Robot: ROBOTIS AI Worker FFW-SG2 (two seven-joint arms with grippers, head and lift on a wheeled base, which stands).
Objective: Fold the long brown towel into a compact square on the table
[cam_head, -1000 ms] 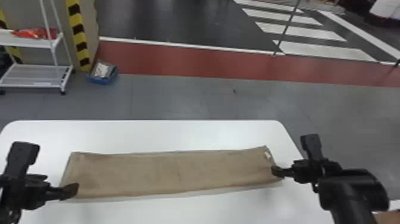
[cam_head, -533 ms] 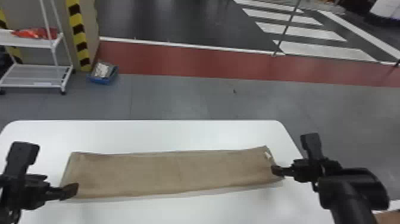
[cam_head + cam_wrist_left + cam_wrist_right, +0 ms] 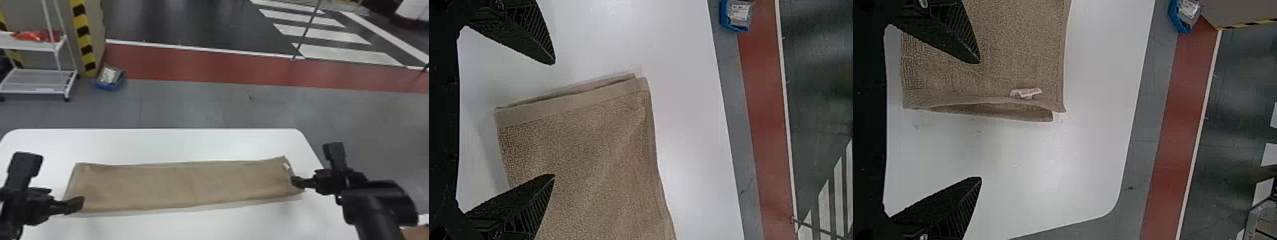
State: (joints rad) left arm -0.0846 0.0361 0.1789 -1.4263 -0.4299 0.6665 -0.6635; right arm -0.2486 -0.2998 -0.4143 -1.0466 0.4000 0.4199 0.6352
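The brown towel (image 3: 185, 185) lies flat as a long strip across the table, its layered short ends at left and right. My left gripper (image 3: 75, 204) is over the towel's left end near its front corner; in the left wrist view the left gripper (image 3: 554, 120) stands open, one finger above the towel (image 3: 594, 150), the other above bare table. At the towel's right end is my right gripper (image 3: 297, 182). The right wrist view has the right gripper (image 3: 980, 120) open too, its fingers on either side of the end edge of the towel (image 3: 1013, 55), near a small white tag (image 3: 1026, 93).
The white table (image 3: 191, 143) extends behind and in front of the towel. Beyond it on the floor are a blue bin (image 3: 109, 79) and a white wire shelf (image 3: 38, 79) at the far left. A brown item (image 3: 416, 233) sits at the lower right corner.
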